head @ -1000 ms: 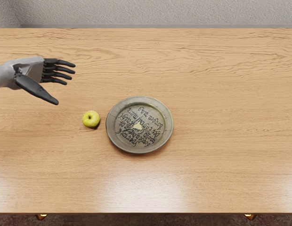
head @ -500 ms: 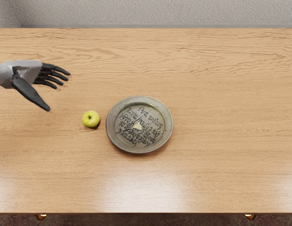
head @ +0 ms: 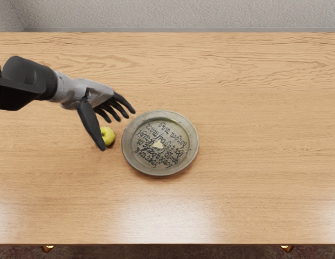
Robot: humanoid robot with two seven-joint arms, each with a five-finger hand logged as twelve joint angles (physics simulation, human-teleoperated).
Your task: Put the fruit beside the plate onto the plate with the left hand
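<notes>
Since the earlier frame we had swung our left hand [head: 96, 106] in from the left edge of the bench [head: 254, 81] until it hung over the fruit [head: 109, 135], while the fruit and the plate [head: 156, 114] had stayed where they were. The hand was released, fingers spread toward the plate and grasping nothing, its thumb [head: 93, 127] pointing down across the fruit's left side. The small yellow-green fruit lay on the bench just beside the plate's left rim, not on it. We judged the task barely begun: the reach looked nearly done, but the grasp, the lift and the setting-down on the plate all remained. The thumb hid part of the fruit, so we could not tell whether it touched. Our right hand was out of view.
</notes>
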